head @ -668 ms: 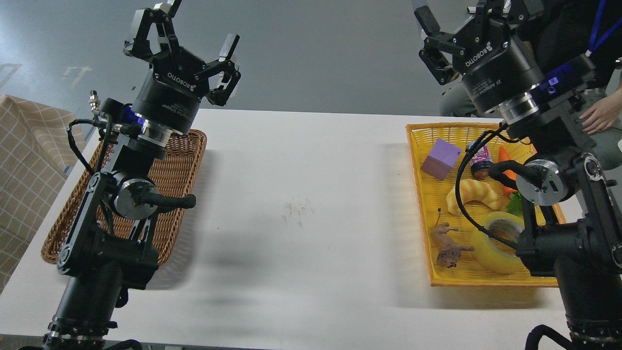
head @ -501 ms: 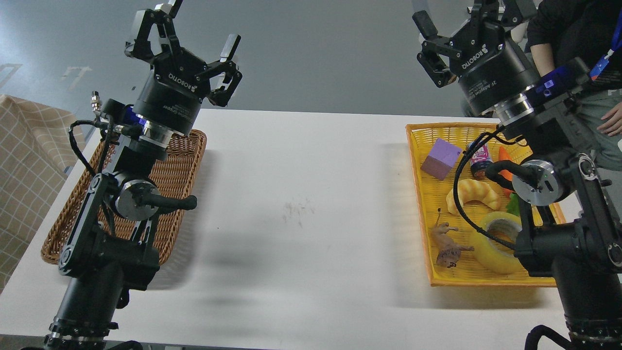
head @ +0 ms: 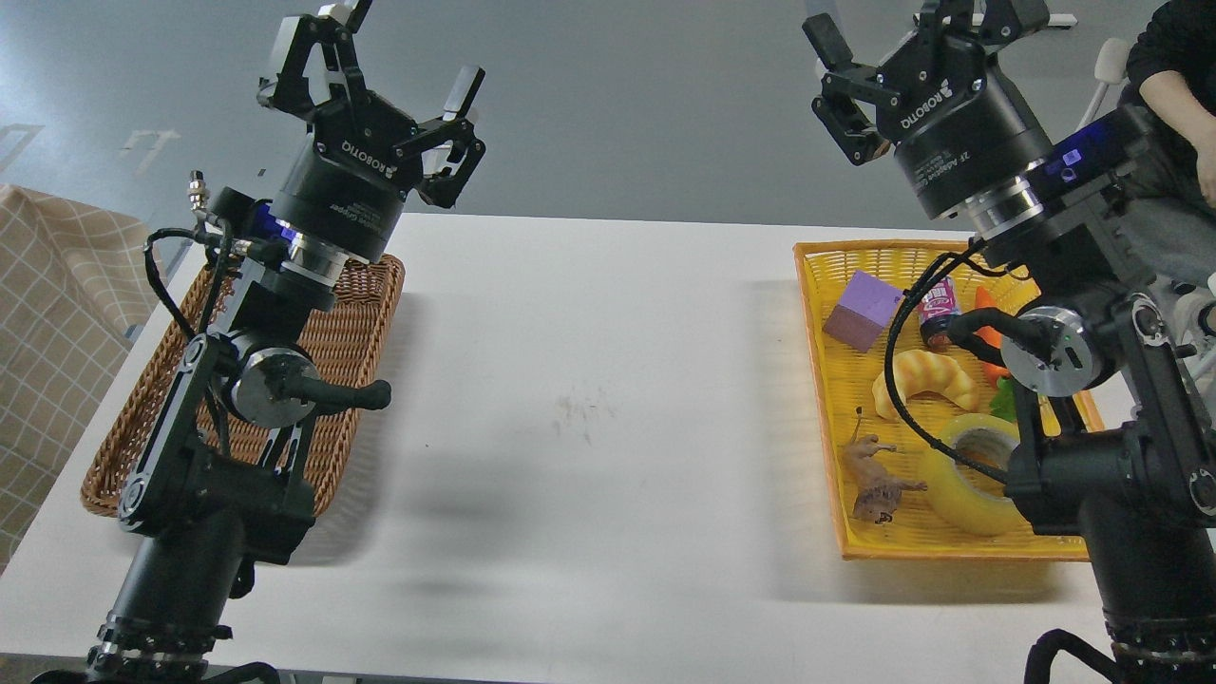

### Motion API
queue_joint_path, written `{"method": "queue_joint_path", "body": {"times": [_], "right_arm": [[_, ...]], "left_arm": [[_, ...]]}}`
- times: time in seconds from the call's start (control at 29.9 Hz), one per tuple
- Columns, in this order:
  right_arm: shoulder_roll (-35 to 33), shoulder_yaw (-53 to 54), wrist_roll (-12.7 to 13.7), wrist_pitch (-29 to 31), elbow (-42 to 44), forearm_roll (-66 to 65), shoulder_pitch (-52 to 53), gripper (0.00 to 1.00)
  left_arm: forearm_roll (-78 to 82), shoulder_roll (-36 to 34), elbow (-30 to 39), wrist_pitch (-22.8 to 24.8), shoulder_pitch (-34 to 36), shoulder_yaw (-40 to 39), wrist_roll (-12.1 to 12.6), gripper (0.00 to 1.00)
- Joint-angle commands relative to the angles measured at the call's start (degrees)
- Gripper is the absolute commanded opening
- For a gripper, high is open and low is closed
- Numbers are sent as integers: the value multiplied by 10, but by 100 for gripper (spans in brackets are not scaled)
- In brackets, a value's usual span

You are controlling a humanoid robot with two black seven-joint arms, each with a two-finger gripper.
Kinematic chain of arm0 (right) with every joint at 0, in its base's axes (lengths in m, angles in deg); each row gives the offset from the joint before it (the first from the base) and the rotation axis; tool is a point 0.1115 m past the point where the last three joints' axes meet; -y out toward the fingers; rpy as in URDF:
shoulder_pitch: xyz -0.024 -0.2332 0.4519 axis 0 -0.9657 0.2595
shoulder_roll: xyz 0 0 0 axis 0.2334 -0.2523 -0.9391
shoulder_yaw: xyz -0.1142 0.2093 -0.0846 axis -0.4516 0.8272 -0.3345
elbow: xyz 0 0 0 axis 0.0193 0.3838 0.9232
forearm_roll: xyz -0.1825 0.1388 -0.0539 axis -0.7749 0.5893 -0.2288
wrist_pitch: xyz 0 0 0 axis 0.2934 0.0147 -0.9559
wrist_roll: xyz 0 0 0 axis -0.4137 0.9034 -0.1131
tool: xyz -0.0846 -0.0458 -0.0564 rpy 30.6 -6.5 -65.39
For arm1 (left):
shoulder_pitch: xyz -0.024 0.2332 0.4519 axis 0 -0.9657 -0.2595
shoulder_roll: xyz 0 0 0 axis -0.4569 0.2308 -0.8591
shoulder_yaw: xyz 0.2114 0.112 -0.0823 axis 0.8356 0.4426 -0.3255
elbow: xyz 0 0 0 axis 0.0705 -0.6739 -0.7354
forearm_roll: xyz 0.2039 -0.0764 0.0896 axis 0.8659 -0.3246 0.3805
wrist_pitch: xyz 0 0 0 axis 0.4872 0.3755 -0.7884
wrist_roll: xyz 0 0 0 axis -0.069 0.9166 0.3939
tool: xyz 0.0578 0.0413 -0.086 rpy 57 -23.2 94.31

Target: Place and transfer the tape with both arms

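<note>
Bare white table [head: 589, 427] spans between the brown basket [head: 351, 323] and yellow basket [head: 817, 380]. Left gripper [head: 380, 52] and right gripper [head: 912, 28]: fingers spread, holding nothing. Tape [head: 964, 480] lies near the yellow basket's front edge.

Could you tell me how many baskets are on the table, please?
2: a brown wicker basket at the table's left end behind the left arm, and a yellow basket at the right end, holding the tape.

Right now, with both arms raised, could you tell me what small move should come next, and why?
Probably lower the open right gripper toward the tape: the roll lies untouched in the yellow basket, nearest that arm, while the left gripper is far across the table.
</note>
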Motion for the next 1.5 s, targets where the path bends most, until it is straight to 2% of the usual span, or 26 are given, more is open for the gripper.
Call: {"method": "queue_joint_path", "body": {"times": [0.0,0.13,0.47,0.67,0.9,1.04,1.1,1.47], "right_arm": [[0,4,-4,0,-3,2,-1,100],[0,2,-7,2,-5,2,-3,100],[0,-1,-7,32,-9,1,0,100],[0,-1,-7,41,-12,1,4,100],[0,0,-10,54,-14,1,7,100],[0,0,-29,79,-16,1,5,100],[0,3,-52,92,-29,1,0,100],[0,0,-51,68,-23,-4,-8,100]], "left_arm": [[0,1,-2,-1,0,0,2,99],[1,-3,-5,-5,2,2,11,99],[3,-10,2,0,6,6,12,99],[0,-44,3,22,6,6,11,99],[2,-41,3,22,0,6,-2,99],[3,-42,6,22,4,5,-8,99],[3,-42,6,22,6,5,-22,99],[2,-18,5,13,6,3,-26,99]]}}
